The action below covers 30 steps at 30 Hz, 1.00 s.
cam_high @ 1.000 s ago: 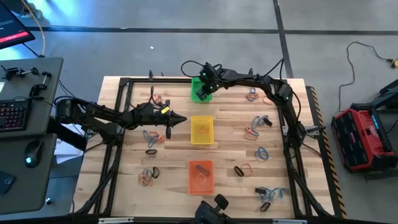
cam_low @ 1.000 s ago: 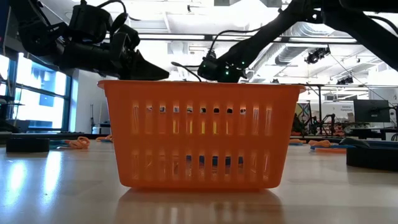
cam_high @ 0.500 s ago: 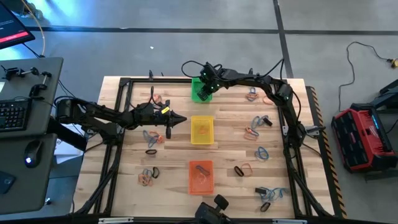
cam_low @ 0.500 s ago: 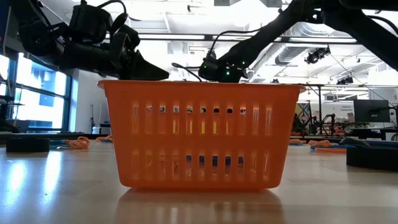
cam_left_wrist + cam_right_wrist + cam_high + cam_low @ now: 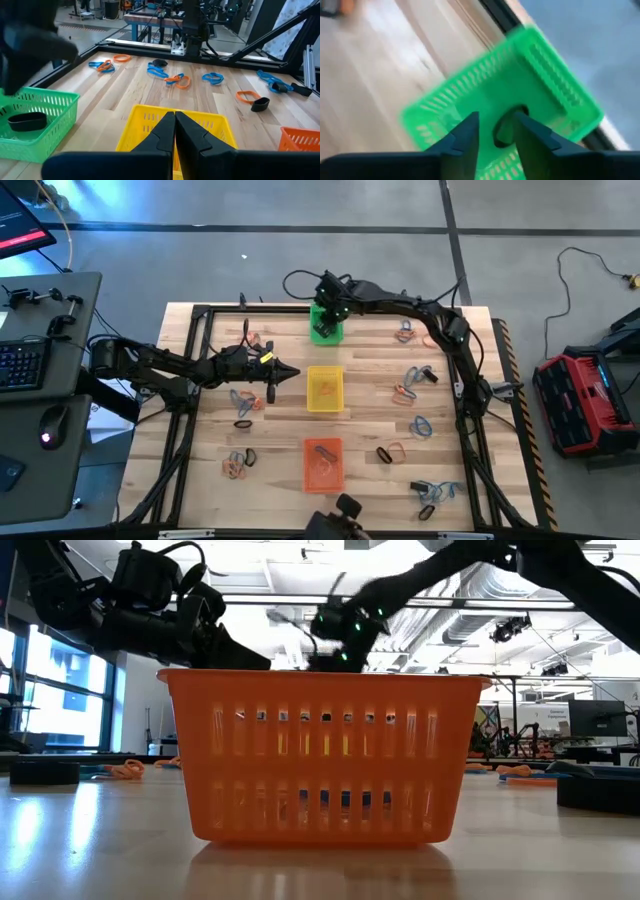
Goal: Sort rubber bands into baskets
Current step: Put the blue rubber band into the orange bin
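Above the green basket, my right gripper stands parted over a black band, which already lies in the basket.

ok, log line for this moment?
right gripper: open over green basket | black band: in basket | left gripper: shut, idle by yellow basket

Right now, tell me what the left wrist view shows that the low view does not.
Only the left wrist view shows the green basket with a black rubber band inside, the yellow basket, and loose bands on the table.

Only the low view shows the orange basket whole, side on.

Both show the shut left gripper and part of the orange basket.
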### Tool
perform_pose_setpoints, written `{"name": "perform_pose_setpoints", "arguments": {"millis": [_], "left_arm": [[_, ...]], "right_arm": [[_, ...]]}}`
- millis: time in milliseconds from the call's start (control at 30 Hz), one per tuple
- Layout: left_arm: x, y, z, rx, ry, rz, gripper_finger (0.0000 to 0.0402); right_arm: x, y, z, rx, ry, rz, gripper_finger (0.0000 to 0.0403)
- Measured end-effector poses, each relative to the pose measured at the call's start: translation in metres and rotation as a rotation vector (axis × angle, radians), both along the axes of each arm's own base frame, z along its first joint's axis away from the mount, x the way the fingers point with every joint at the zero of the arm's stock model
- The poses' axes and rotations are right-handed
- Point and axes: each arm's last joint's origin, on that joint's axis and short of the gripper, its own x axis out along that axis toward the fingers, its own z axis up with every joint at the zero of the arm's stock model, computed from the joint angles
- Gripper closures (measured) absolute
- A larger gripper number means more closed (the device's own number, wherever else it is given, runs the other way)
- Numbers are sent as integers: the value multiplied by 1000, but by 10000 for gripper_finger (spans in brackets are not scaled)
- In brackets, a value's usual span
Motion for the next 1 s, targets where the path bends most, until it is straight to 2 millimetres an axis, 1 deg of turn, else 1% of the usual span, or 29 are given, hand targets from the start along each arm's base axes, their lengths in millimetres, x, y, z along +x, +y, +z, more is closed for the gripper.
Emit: {"name": "perform_pose_setpoints", "arguments": {"millis": [100, 133, 167, 300, 400, 533, 600, 800, 1000], "left_arm": [[0, 0, 0, 0, 0, 0, 399], [0, 0, 0, 0, 0, 0, 399], [0, 0, 0, 0, 1, 0, 399], [0, 0, -1, -1, 5, 0, 399], [0, 0, -1, 6, 6, -2, 399], [0, 0, 0, 7, 5, -2, 399], [0, 0, 0, 7, 4, -2, 399], [0, 0, 0, 18, 2, -3, 399], [0, 0, 0, 18, 3, -3, 399]], "right_arm": [[9, 10, 16, -65, -2, 74, 355], [11, 14, 20, -80, 0, 101, 376], [12, 18, 23, -92, 1, 127, 389], [10, 28, 29, -132, 9, 147, 399], [3, 32, 23, -159, -25, 118, 402], [-18, 42, 17, -191, -120, 90, 403], [-31, 52, 14, -198, -163, 77, 403], [-81, 90, 6, -204, -264, 37, 403], [-132, 134, 3, -236, -285, -35, 403]]}}
